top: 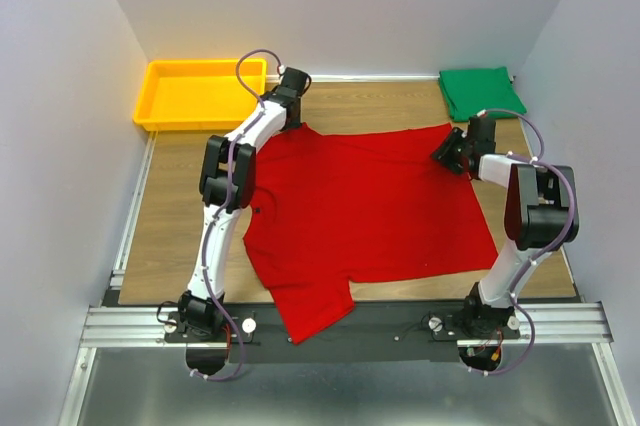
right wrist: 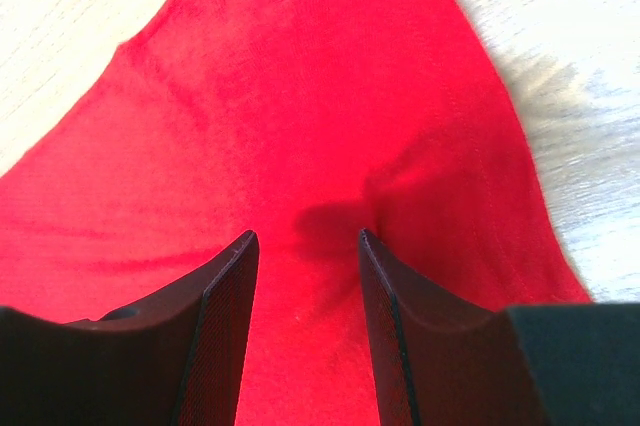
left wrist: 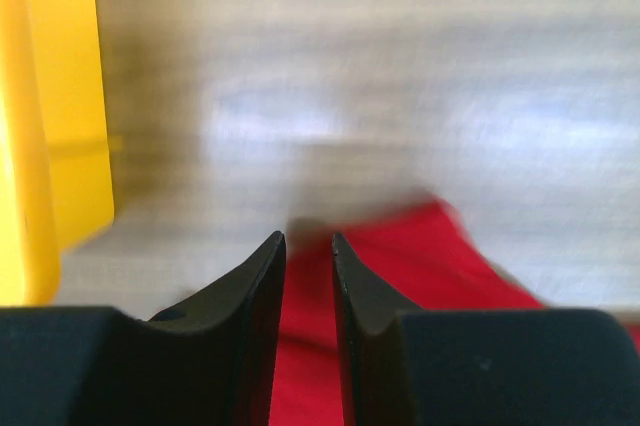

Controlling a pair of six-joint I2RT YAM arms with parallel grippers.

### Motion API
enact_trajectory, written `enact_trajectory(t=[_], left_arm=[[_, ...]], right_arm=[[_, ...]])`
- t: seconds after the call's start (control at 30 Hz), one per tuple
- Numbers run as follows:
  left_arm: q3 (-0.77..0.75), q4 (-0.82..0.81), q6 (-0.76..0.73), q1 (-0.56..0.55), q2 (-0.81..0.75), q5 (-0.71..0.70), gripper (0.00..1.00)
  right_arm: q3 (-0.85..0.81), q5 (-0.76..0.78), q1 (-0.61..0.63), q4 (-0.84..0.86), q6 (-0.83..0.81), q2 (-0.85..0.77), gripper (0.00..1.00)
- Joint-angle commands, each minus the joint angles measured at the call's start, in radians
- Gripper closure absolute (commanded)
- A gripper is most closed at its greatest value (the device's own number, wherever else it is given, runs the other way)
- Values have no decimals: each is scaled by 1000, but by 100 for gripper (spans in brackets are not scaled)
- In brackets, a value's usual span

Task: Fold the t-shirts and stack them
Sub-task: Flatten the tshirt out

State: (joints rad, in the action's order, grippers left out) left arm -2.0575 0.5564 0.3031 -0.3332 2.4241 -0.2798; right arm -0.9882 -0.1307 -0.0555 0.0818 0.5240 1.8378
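Observation:
The red t-shirt lies spread flat on the wooden table, one sleeve hanging over the near edge. My left gripper is at its far left corner. In the left wrist view that gripper has its jaws a narrow gap apart, with red cloth showing in the gap; the view is blurred. My right gripper is at the far right corner. Seen from the right wrist, it stands open over the red cloth, which wrinkles at one fingertip. The green t-shirt lies folded at the back right.
A yellow plastic tray sits at the back left, close beside the left gripper, and its wall fills the left of that wrist view. White walls close in the table on three sides. Bare wood lies left of the shirt.

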Motion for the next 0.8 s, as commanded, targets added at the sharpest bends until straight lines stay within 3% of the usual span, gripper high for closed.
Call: enact_trajectory(t=[0.0, 0.23, 0.3, 0.43, 0.57, 0.77], left_arm=[[-137, 51, 1, 14, 79, 14, 67], [-207, 5, -68, 0, 115, 83, 62], [-153, -45, -52, -4, 57, 59, 59], [111, -236, 23, -4, -199, -22, 53], [143, -165, 102, -9, -255, -81, 53], [186, -135, 136, -15, -201, 2, 60]], right_arm=[[54, 46, -23, -109, -5, 8, 47], [54, 32, -23, -113, -10, 6, 47], [52, 25, -23, -111, -15, 8, 47], [46, 2, -23, -112, -18, 12, 47], [43, -3, -24, -109, -16, 11, 47], [51, -15, -24, -111, -22, 6, 47]])
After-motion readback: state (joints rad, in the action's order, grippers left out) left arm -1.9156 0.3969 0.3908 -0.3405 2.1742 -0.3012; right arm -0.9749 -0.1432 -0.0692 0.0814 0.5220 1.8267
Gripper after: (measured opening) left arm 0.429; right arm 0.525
